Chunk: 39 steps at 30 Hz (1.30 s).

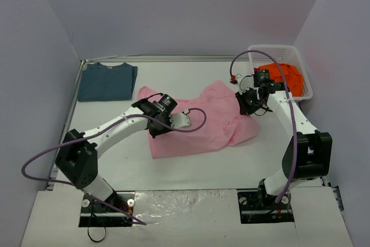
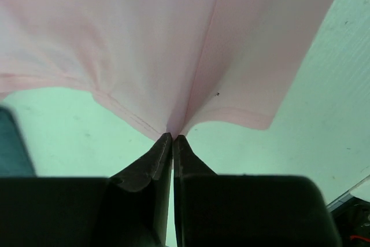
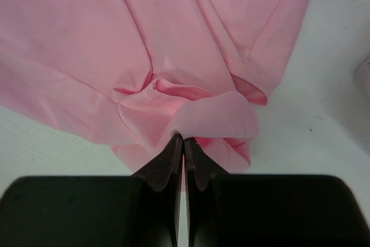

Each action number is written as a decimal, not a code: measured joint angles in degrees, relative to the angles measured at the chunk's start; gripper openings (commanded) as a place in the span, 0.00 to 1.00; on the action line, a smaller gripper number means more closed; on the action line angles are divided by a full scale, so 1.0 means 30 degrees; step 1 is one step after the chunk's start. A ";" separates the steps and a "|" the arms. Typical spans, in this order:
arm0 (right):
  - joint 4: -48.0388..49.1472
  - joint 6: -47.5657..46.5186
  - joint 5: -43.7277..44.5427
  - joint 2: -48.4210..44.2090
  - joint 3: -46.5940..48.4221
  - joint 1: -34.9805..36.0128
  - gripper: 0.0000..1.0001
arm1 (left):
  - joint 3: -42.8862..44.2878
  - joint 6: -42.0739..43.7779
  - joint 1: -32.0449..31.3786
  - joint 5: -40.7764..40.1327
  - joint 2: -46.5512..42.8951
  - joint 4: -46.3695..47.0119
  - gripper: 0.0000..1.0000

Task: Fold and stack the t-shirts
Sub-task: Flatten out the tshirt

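My left arm [image 1: 113, 128] extends from the near left corner toward the table's middle, forearm low. My left gripper [image 2: 173, 138] is closed, tips pinching the hem of the pink t-shirt [image 2: 144, 39]. My right arm [image 1: 292, 117] stands along the right edge, forearm angled inward. My right gripper [image 3: 183, 139] is clamped on a bunched fold of the same shirt.

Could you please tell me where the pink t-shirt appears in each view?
Top external: pink t-shirt spread mid-table, between the arms.
Left wrist: pink t-shirt fills upper frame, left gripper shut on its hem.
Right wrist: pink t-shirt fills upper frame, bunched at right gripper.
Shared landmark: white table.
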 measured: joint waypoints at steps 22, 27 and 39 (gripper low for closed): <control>0.0117 0.0925 0.1406 0.2506 0.7380 -0.1494 0.00 | 0.5850 -0.0197 0.7322 -0.3796 -0.1107 -0.0459 0.02; -0.0131 0.0583 0.0495 0.1020 0.6623 -0.1501 0.00 | 0.5705 -0.0393 0.7388 -0.3803 -0.1239 -0.0525 0.02; -0.2739 -0.0889 -0.0918 -0.3512 0.3592 -0.1523 0.00 | 0.3512 -0.0459 0.7490 0.0386 -0.4146 -0.2331 0.02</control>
